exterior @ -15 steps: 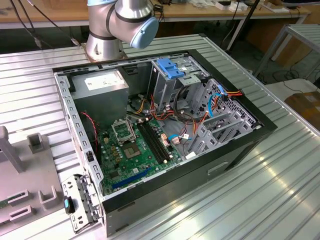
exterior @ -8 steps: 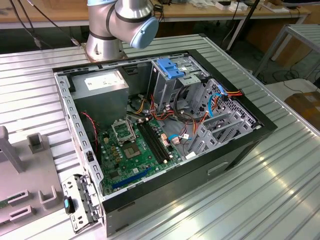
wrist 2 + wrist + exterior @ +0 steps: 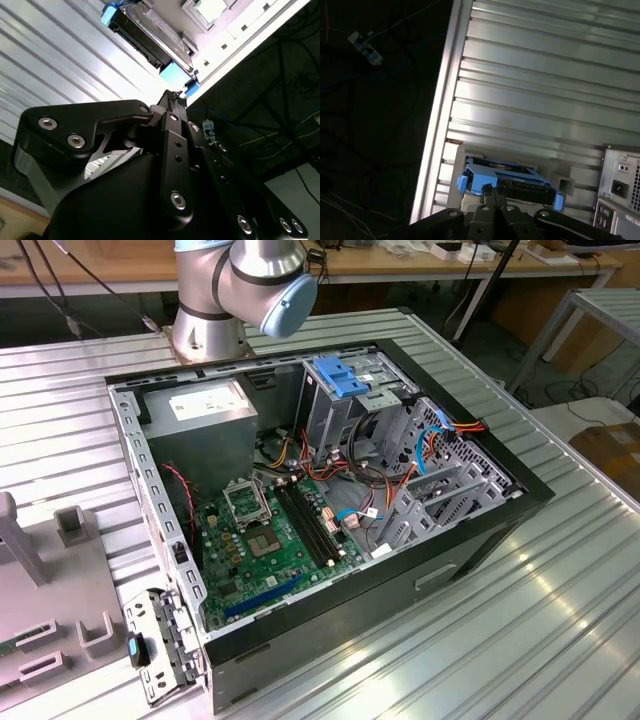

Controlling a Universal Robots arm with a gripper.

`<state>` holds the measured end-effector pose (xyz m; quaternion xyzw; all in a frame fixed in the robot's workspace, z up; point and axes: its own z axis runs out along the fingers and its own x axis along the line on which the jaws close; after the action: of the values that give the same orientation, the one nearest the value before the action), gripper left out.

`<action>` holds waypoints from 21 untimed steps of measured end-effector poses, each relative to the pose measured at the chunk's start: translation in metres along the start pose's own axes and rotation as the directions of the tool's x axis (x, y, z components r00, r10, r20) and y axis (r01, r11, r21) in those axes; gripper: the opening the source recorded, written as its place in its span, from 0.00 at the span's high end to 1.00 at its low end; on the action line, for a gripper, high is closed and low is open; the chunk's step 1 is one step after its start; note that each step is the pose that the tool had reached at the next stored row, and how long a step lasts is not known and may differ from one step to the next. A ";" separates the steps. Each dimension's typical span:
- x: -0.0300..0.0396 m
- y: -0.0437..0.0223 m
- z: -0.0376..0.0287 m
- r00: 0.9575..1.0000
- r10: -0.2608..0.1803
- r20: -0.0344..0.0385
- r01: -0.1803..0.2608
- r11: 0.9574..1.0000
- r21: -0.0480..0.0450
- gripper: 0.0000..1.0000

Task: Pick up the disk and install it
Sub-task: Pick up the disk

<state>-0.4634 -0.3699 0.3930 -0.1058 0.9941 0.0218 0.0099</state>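
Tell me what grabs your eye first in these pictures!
The big open computer case on the ribbed metal table stands out in the exterior view, with its green circuit board and tangle of coloured wires. In both wrist views, the black tool points at the disk with blue rails, well above it.
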 end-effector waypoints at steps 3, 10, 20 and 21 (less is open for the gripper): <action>0.0000 0.0000 0.0001 0.997 -0.072 -0.003 0.072 0.997 -0.002 0.89; 0.0000 0.0000 0.0003 0.964 -0.267 -0.011 0.267 0.964 -0.005 0.89; 0.0000 -0.0001 0.0008 0.858 -0.513 -0.026 0.513 0.858 -0.006 0.89; 0.0000 -0.0001 0.0009 0.848 -0.529 -0.027 0.529 0.849 -0.006 0.89</action>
<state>-0.4634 -0.3699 0.3921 -0.3754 0.9267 0.0161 0.0019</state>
